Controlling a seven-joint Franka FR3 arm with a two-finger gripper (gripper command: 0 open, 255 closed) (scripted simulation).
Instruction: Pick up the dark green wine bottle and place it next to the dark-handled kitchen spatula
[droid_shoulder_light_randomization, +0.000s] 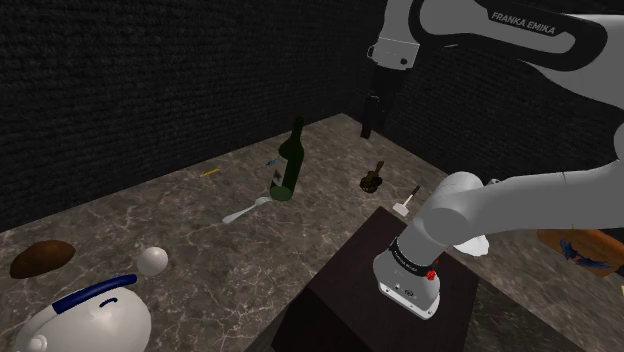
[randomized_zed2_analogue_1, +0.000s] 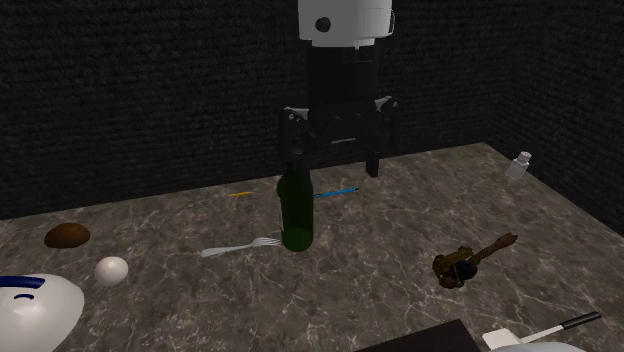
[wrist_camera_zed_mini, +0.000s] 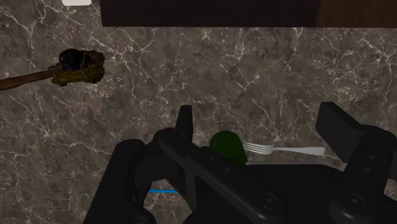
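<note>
Dark green wine bottle (randomized_zed2_analogue_1: 297, 215) stood upright on the marbled tabletop (randomized_zed2_analogue_1: 380, 230) beside a fork (randomized_zed2_analogue_1: 238, 246); the end effector (randomized_zed2_analogue_1: 333, 163) hovered above, fingers apart.

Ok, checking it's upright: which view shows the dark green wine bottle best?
The shoulder view: the dark green wine bottle stands whole, neck to base, unobstructed. In the second exterior view its neck overlaps the black gripper; the wrist view looks down on its top.
</note>
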